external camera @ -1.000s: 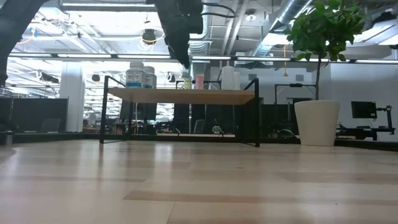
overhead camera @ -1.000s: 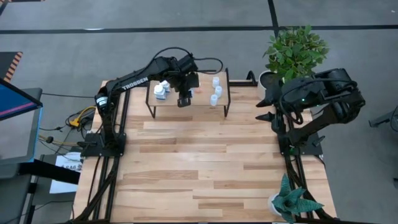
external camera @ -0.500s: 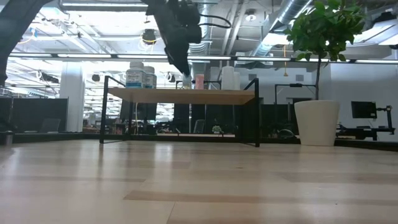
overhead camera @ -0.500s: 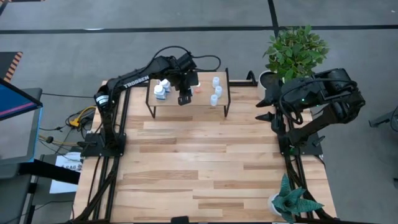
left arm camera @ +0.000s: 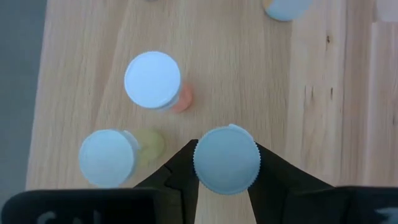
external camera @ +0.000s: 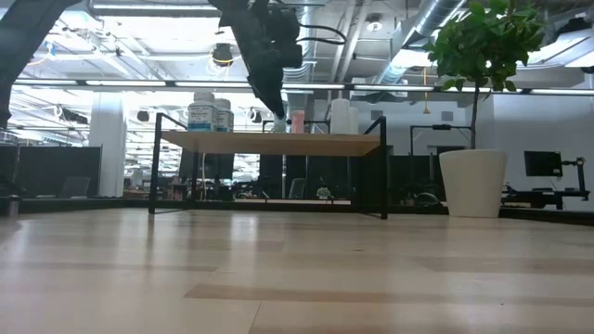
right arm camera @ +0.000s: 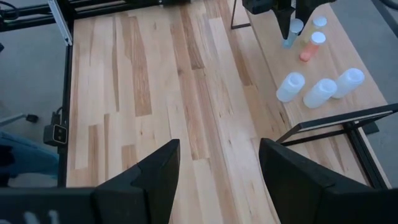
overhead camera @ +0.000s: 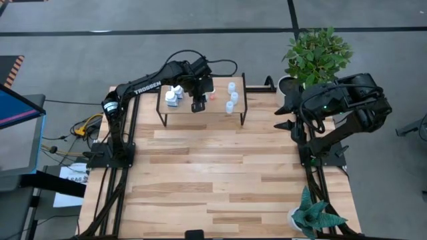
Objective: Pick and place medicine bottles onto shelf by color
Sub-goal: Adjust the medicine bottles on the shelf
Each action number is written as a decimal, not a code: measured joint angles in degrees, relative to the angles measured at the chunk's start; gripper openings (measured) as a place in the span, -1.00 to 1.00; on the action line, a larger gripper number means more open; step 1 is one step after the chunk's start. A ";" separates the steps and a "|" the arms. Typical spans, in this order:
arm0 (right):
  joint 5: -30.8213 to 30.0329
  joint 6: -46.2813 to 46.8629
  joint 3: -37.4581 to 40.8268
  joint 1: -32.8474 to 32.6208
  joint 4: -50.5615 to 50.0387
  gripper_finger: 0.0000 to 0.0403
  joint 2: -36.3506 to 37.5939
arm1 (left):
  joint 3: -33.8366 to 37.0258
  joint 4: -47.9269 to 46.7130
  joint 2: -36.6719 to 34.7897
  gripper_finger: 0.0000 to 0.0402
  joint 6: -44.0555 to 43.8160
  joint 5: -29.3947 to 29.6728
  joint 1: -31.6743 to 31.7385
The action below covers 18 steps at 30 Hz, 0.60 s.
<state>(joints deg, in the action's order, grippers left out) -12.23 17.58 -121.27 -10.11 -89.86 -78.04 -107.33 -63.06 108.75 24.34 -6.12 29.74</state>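
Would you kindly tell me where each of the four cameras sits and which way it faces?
High: overhead, straight down; both arms, shelf.
Low: table height, level toward the shelf; left arm descending onto it.
Left wrist: above the shelf top, looking down; left end effector shut on a white-capped bottle.
Right wrist: raised at the table's right, facing across; open right end effector at the bottom, left arm far off.
Shared: high and right wrist both show the three white bottles.
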 joint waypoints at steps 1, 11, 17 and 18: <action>0.01 0.00 0.00 0.00 0.00 0.19 0.00 | 0.01 -0.03 0.10 -0.54 -0.01 0.02 0.00; 0.02 0.00 0.00 0.00 0.00 0.19 0.00 | 0.01 0.38 0.09 -0.54 0.14 0.91 0.07; 0.02 0.00 0.00 0.00 0.00 0.19 0.00 | 0.01 0.54 0.09 -0.54 0.87 0.96 0.11; 0.02 0.00 0.00 0.00 0.00 0.19 0.00 | 0.01 0.58 0.09 -0.54 0.87 0.95 0.11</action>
<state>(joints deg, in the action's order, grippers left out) -12.21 17.58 -121.27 -10.11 -89.86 -78.04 -107.33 -62.48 108.84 25.21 -5.17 29.85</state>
